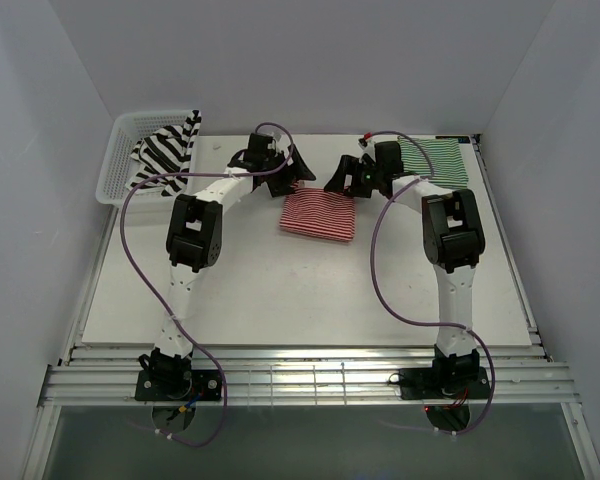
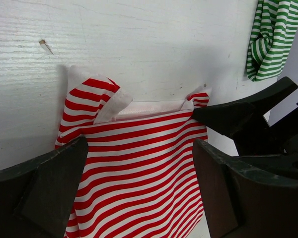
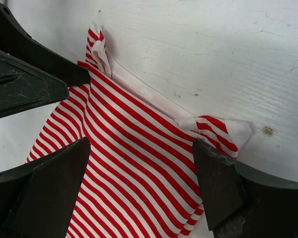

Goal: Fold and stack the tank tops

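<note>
A white mesh basket (image 1: pixel 117 170) sat beside the table's (image 1: pixel 280 290) far left corner with the black-and-white tank top (image 1: pixel 165 150) draped in it, and the green-and-white tank top (image 1: pixel 435 160) lay at the far right, just beside the right arm. The left gripper (image 2: pixel 140 145) and right gripper (image 3: pixel 141 145) crowded close together, jaws spread wide and holding nothing, over the far edge of the red-and-white tank top (image 1: pixel 318 215). It lay mid-table, folded into a flat rectangle, with two strap ends curling up at that edge.
</note>
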`<control>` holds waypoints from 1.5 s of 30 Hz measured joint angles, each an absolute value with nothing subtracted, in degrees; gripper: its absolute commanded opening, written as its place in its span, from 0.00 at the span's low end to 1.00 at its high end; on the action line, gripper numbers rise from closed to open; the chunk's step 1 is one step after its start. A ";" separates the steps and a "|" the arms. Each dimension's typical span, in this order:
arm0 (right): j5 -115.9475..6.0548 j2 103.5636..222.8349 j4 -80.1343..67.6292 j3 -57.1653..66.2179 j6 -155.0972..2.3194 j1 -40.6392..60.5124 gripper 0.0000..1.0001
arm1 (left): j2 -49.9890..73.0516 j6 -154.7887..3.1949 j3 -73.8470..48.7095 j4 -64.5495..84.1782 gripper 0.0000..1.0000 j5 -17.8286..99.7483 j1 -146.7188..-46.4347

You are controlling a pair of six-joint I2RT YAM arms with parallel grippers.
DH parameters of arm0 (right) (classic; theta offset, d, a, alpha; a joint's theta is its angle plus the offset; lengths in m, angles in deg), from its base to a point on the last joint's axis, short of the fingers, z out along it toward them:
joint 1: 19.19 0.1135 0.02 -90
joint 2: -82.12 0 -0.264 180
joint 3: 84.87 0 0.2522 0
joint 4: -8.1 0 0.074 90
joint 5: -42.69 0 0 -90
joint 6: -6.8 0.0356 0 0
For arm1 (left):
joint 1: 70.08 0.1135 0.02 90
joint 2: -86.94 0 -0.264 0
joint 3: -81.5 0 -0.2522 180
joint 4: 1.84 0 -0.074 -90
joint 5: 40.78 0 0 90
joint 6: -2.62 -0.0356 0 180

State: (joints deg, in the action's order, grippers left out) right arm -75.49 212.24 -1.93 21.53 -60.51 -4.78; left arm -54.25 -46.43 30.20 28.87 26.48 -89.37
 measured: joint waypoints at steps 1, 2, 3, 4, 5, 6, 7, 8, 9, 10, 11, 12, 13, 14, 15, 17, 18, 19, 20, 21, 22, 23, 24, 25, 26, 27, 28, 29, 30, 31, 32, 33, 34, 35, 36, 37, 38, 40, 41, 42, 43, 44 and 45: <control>-75.42 212.33 -2.70 22.08 -61.05 -4.75 0.90 | -54.25 -46.45 30.35 29.06 0.98 26.50 -89.39; -75.25 212.40 -3.79 22.76 -61.66 -4.73 0.90 | -54.25 -46.56 30.57 29.35 0.98 26.57 -89.41; -75.07 212.48 -4.79 23.46 -62.23 -4.73 0.90 | -54.25 -46.73 30.72 29.61 0.98 26.70 -89.43; -74.79 212.48 -6.04 24.22 -62.89 -4.73 0.90 | -54.25 -47.00 30.98 29.92 0.98 26.83 -89.48; -74.44 212.44 -7.09 24.86 -63.54 -4.75 0.90 | -54.23 -47.39 31.18 30.25 0.98 27.16 -89.54; -74.33 212.27 -7.88 25.31 -64.20 -4.82 0.90 | -54.16 -47.78 31.38 30.66 0.98 27.48 -89.58; -74.22 211.89 -8.75 25.45 -64.70 -4.84 0.90 | -53.88 -48.22 31.46 31.12 0.98 27.81 -89.61; -74.22 211.33 -9.80 25.45 -65.14 -4.84 0.90 | -53.57 -48.68 31.46 31.71 0.98 28.21 -89.61; -74.20 210.47 -10.56 25.27 -65.51 -4.84 0.90 | -53.05 -49.16 31.36 32.21 0.98 28.66 -89.61; -74.16 209.05 -10.72 24.31 -65.75 -4.84 0.90 | -52.13 -49.60 30.94 32.56 0.98 29.06 -89.72; -74.18 207.02 -10.89 22.78 -65.86 -4.86 0.90 | -50.86 -50.01 30.02 32.89 0.98 29.39 -89.85; -74.24 204.62 -10.94 20.83 -65.90 -4.84 0.90 | -49.22 -50.36 28.67 32.98 0.98 29.60 -89.91; -74.44 201.80 -10.61 18.43 -65.90 -4.80 0.90 | -46.99 -50.67 26.74 32.96 0.98 29.76 -89.98; -74.66 198.91 -10.52 16.05 -65.90 -4.69 0.90 | -44.76 -50.95 24.73 33.13 0.98 29.84 -90.11; -74.88 196.20 -10.13 13.88 -65.90 -4.51 0.90 | -42.16 -51.10 22.50 33.22 0.98 29.89 -90.33; -75.42 191.70 -9.01 9.84 -65.84 -3.90 0.90 | -37.07 -51.32 17.94 32.89 0.98 29.78 -91.09; -75.80 189.91 -8.40 7.81 -65.79 -3.44 0.90 | -34.82 -51.32 15.53 32.10 0.98 29.52 -91.64; -76.23 188.57 -7.26 5.82 -65.55 -2.94 0.90 | -32.63 -51.30 12.75 31.01 0.98 29.04 -92.19; -76.69 187.59 -6.28 3.74 -65.36 -2.37 0.90 | -30.82 -51.02 10.15 30.14 0.98 28.36 -92.75; -77.35 187.20 -5.43 1.95 -65.14 -1.80 0.90 | -29.53 -50.80 7.95 29.44 0.98 27.68 -93.17; -77.89 187.33 -4.77 0.59 -64.85 -1.34 0.90 | -28.72 -50.47 5.80 28.65 0.98 27.03 -93.56; -78.35 187.94 -4.58 -0.35 -64.50 -0.80 0.90 | -28.35 -50.23 3.82 27.75 0.98 26.52 -94.04; -78.86 188.81 -4.51 -0.85 -64.24 -0.32 0.90 | -28.39 -50.01 2.29 27.36 0.98 26.06 -94.44; -79.14 189.91 -4.38 -1.09 -64.07 -0.01 0.90 | -28.89 -49.82 1.11 27.29 0.98 25.87 -94.70; -79.31 191.15 -4.20 -1.18 -63.96 0.16 0.90 | -29.53 -49.73 0.30 27.32 0.98 25.78 -94.79; -79.40 192.35 -4.07 -1.18 -63.87 0.23 0.90 | -30.34 -49.57 -0.36 27.36 0.98 25.80 -94.79; -79.34 193.45 -3.96 -1.20 -63.78 0.21 0.90 | -31.30 -49.47 -0.84 27.38 0.98 25.89 -94.68; -79.21 194.45 -3.96 -1.26 -63.67 0.14 0.90 | -32.26 -49.40 -0.91 27.58 0.98 25.95 -94.55; -79.01 195.20 -3.88 -1.40 -63.63 0.03 0.90 | -33.18 -49.31 -0.91 27.60 0.98 26.13 -94.46; -78.97 195.81 -3.48 -1.57 -63.37 -0.08 0.90 | -33.68 -49.01 -0.82 27.23 0.98 25.85 -94.22; -79.14 195.85 -3.11 -1.57 -63.13 -0.19 0.90 | -33.68 -48.92 -0.77 27.29 0.98 25.91 -94.02; -78.92 195.85 -2.83 -1.59 -62.95 -0.40 0.90 | -33.64 -48.90 -0.77 27.27 0.98 26.09 -93.85; -78.77 195.87 -2.59 -1.68 -62.78 -0.49 0.90 | -33.66 -48.81 -0.77 27.32 0.98 26.13 -93.78; -78.79 195.87 -2.21 -1.99 -62.63 -0.60 0.90 | -33.66 -48.77 -0.77 27.36 0.98 26.13 -93.74; -78.83 195.83 -1.71 -2.31 -62.58 -0.67 0.90 | -33.66 -48.79 -0.77 27.40 0.98 26.15 -93.74; -79.03 195.81 -1.30 -2.55 -62.60 -0.75 0.90 | -33.66 -48.79 -0.80 27.40 0.98 26.11 -93.74; -79.07 195.72 -1.19 -2.62 -62.65 -0.80 0.90 | -33.59 -48.79 -0.88 27.34 0.98 26.02 -93.72; -78.90 195.41 -1.69 -2.58 -63.06 -0.80 0.90 | -33.31 -48.92 -1.08 27.38 0.98 26.00 -93.69; -78.72 195.04 -2.46 -2.55 -63.50 -0.80 0.90 | -33.07 -49.03 -1.19 27.47 0.98 26.04 -93.69; -78.22 194.56 -3.33 -2.55 -64.02 -0.80 0.90 | -32.72 -49.18 -1.36 27.73 0.98 26.09 -93.67; -77.61 193.95 -4.55 -2.49 -64.40 -0.82 0.90 | -32.24 -49.44 -1.58 28.28 0.98 26.11 -93.65; -77.09 193.21 -5.86 -2.31 -64.72 -0.84 0.90 | -31.69 -49.71 -1.71 28.89 0.98 26.37 -93.65; -76.32 192.40 -7.00 -2.14 -65.14 -0.86 0.90 | -31.01 -50.01 -1.85 29.48 0.98 26.65 -93.58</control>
